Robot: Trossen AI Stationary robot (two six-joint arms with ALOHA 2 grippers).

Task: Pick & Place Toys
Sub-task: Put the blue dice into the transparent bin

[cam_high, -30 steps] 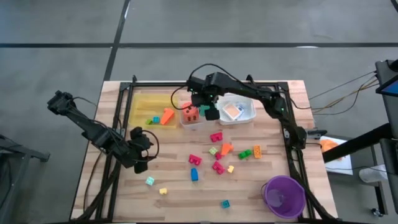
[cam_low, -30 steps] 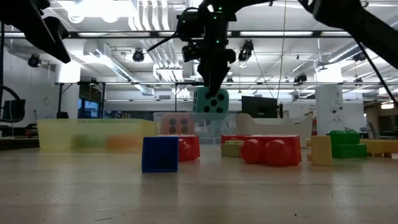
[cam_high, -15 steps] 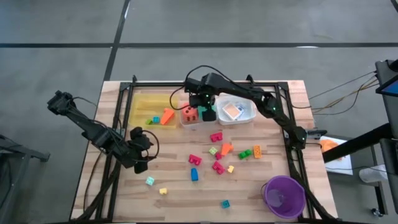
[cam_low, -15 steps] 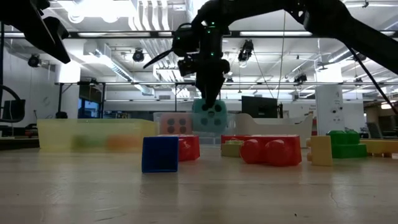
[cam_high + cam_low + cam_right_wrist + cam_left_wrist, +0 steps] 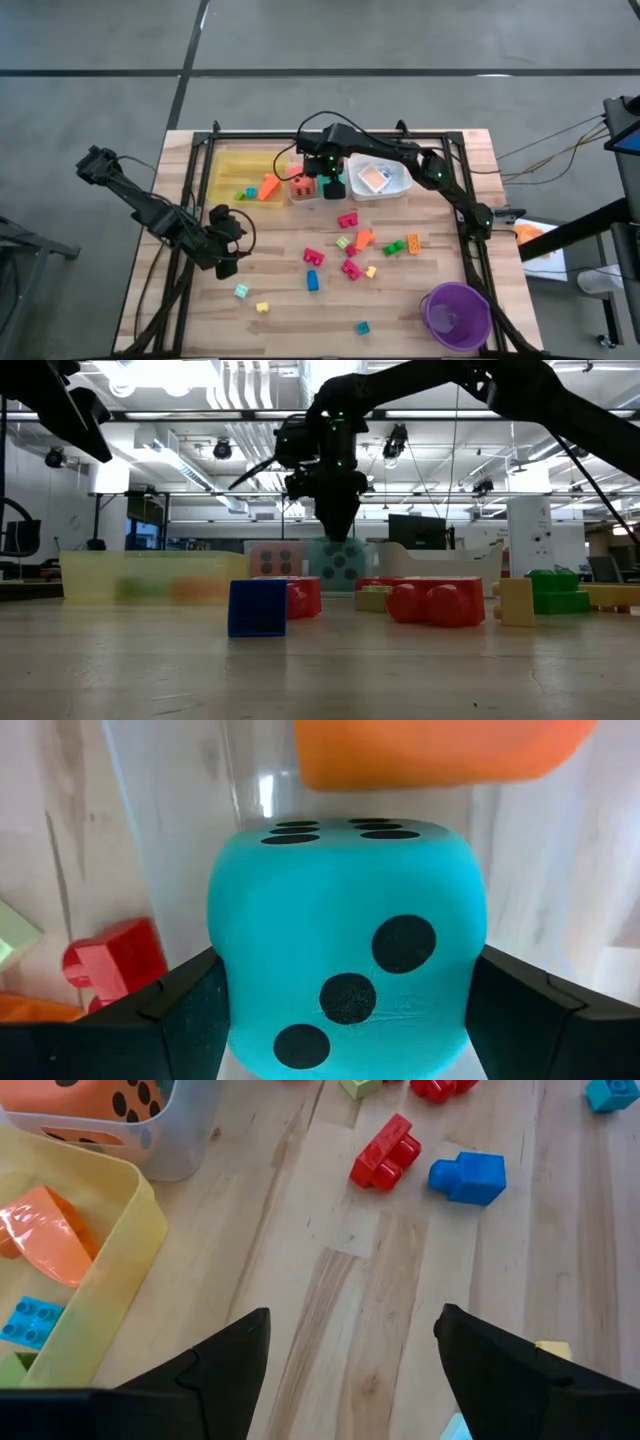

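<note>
Right gripper (image 5: 330, 183) is pinching the teal die (image 5: 347, 975) between its fingers, holding it inside the clear tray (image 5: 312, 200), just beside the orange die (image 5: 301, 184). Left gripper (image 5: 224, 262) is waiting with fingers spread above the bare wood near the table's (image 5: 280, 320) left side, holding nothing.

1. From overhead I get even, bright light on the wooden table (image 5: 440, 250); shadows under the blocks are soft and short.
2. At table height, ceiling strip lights (image 5: 250, 400) glare white and leave the arms as dark silhouettes.
3. There the blue block (image 5: 257, 607) is sharp; the yellow tray (image 5: 150, 577) behind it is blurred.
4. My right wrist camera shows the teal die (image 5: 345, 945) evenly lit and slightly soft.
</note>
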